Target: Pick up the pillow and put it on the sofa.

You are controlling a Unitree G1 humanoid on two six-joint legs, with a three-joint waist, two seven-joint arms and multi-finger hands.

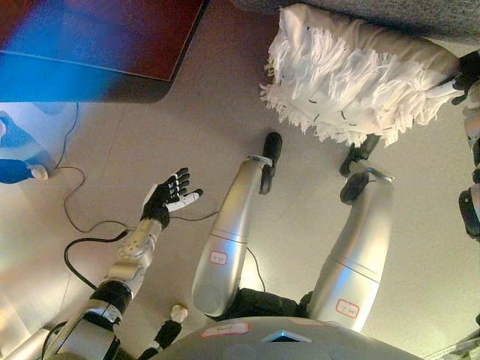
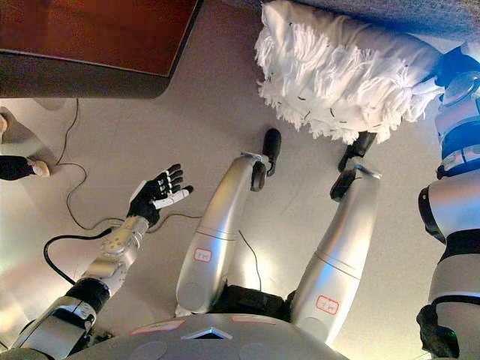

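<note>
My right hand point(image 1: 466, 75) pinches the soft, light, fringed pillow point(image 1: 360, 75) at its right edge, left hand point(image 1: 166, 196) fingers spread.

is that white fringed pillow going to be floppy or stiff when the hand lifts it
Probably soft and floppy: the white fringed pillow looks plump, with loose shaggy tassels. Likely light for its bulk. The right hand at its far end may find the free end sagging.

White fringed pillow point(image 1: 360, 79) against the grey sofa point(image 1: 420, 15) edge, above the floor.
</note>
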